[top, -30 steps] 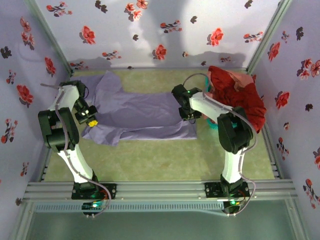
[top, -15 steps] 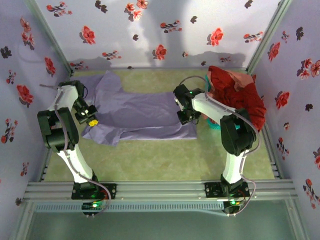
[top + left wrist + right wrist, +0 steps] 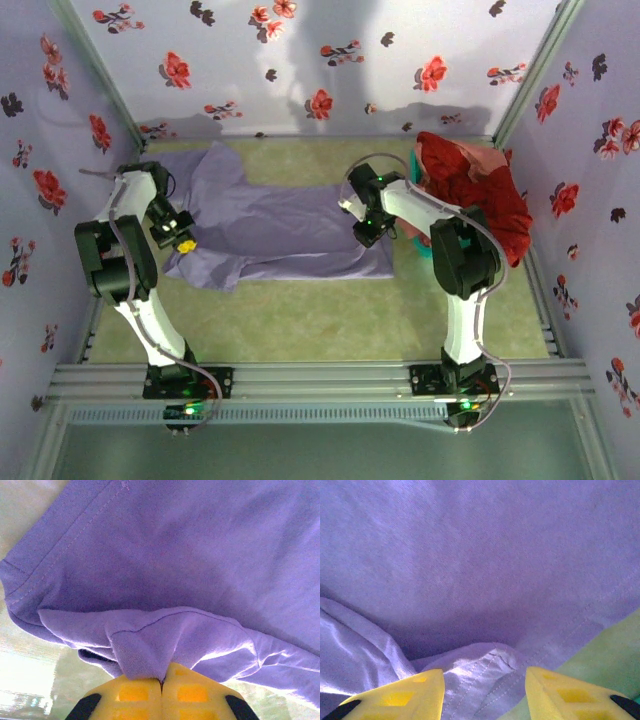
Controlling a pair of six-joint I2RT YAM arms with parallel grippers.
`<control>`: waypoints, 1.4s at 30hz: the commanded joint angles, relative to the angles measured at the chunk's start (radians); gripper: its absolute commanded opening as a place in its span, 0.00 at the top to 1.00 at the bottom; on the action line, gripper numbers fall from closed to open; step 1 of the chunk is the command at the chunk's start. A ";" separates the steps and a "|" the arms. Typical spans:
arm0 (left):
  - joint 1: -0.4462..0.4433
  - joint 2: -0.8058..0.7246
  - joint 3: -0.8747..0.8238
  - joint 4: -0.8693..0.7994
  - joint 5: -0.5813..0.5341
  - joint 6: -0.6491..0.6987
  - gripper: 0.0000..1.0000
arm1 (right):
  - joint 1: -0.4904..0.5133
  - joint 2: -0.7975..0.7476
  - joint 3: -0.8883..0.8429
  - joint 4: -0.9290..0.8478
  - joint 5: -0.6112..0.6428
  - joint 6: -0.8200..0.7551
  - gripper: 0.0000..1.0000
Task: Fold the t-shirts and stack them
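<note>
Green tabletop [image 3: 300, 310] bears lavender t-shirt [image 3: 280, 225], left jaws pinching.

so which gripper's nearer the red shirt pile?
Right. The right gripper is over the right end of the lavender t-shirt, near the red t-shirts; the left gripper pinches its far left end.

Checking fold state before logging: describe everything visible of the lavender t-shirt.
The lavender t-shirt is thin, plain fabric with stitched hems, lying spread sideways on the green mat, rumpled along its near edge. The left fingers are shut on a bunched fold at its left end; the right fingers stand open around a hem fold at its right end.
</note>
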 commanded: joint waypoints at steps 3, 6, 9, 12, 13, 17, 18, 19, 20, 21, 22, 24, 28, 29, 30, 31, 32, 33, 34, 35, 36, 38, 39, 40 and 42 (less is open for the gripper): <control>0.008 -0.034 -0.008 -0.024 0.007 0.030 0.99 | -0.039 0.018 0.013 -0.048 -0.111 -0.129 0.53; 0.008 -0.033 -0.010 -0.024 0.007 0.028 0.99 | -0.063 0.014 0.010 -0.071 -0.135 -0.149 0.53; 0.008 -0.031 -0.010 -0.023 0.007 0.032 0.99 | -0.076 -0.009 -0.006 -0.067 -0.135 -0.173 0.54; 0.008 -0.030 -0.010 -0.022 0.007 0.032 1.00 | -0.082 -0.022 -0.016 -0.052 -0.136 -0.176 0.53; 0.008 -0.029 -0.008 -0.021 0.007 0.033 1.00 | -0.081 -0.021 -0.018 -0.042 -0.139 -0.177 0.53; 0.008 -0.030 -0.011 -0.024 0.006 0.037 1.00 | -0.083 0.027 0.016 -0.052 -0.166 -0.174 0.54; 0.008 -0.032 -0.011 -0.026 0.004 0.037 1.00 | -0.082 0.043 0.030 -0.064 -0.176 -0.172 0.54; 0.008 -0.033 -0.013 -0.026 0.003 0.038 1.00 | -0.082 0.051 0.039 -0.071 -0.184 -0.172 0.55; 0.009 -0.035 -0.013 -0.026 0.001 0.037 1.00 | -0.082 0.058 0.042 -0.076 -0.195 -0.172 0.55; 0.008 -0.035 -0.014 -0.026 0.001 0.037 1.00 | -0.082 0.063 0.042 -0.076 -0.198 -0.172 0.56; 0.008 -0.034 -0.014 -0.026 0.001 0.038 1.00 | -0.082 0.067 0.044 -0.077 -0.196 -0.170 0.58; 0.008 -0.036 -0.012 -0.026 0.001 0.036 1.00 | -0.082 0.074 0.044 -0.085 -0.185 -0.174 0.59; 0.008 -0.037 -0.008 -0.029 0.003 0.036 1.00 | -0.082 0.078 0.043 -0.073 -0.164 -0.178 0.62; 0.008 -0.039 -0.007 -0.030 0.003 0.037 1.00 | -0.082 0.079 0.047 -0.071 -0.159 -0.174 0.63; 0.008 -0.039 -0.006 -0.032 0.003 0.038 1.00 | -0.082 0.077 0.050 -0.064 -0.149 -0.168 0.66; 0.008 -0.040 -0.006 -0.032 0.002 0.039 1.00 | -0.082 0.076 0.048 -0.061 -0.141 -0.166 0.69; 0.008 -0.041 -0.006 -0.034 0.001 0.039 1.00 | -0.082 0.074 0.048 -0.057 -0.129 -0.167 0.72; 0.008 -0.041 -0.008 -0.033 0.002 0.040 1.00 | -0.082 0.070 0.046 -0.049 -0.115 -0.161 0.76; 0.008 -0.042 -0.010 -0.032 0.002 0.040 1.00 | -0.082 0.066 0.043 -0.038 -0.098 -0.150 0.79; 0.008 -0.043 -0.012 -0.030 0.003 0.040 1.00 | -0.082 0.060 0.040 -0.027 -0.081 -0.141 0.84; 0.008 -0.043 -0.016 -0.029 0.003 0.038 1.00 | -0.082 0.053 0.034 -0.017 -0.069 -0.135 0.91; 0.008 -0.045 -0.021 -0.025 0.003 0.039 1.00 | -0.081 0.035 0.021 0.003 -0.053 -0.131 1.00; 0.008 -0.046 -0.023 -0.024 0.003 0.040 1.00 | -0.079 0.027 0.016 0.004 -0.050 -0.132 1.00; 0.008 -0.045 -0.025 -0.024 0.003 0.040 1.00 | -0.078 0.020 0.014 -0.001 -0.045 -0.133 1.00; 0.008 -0.047 -0.028 -0.022 0.003 0.041 1.00 | -0.075 0.001 0.003 -0.002 -0.035 -0.126 1.00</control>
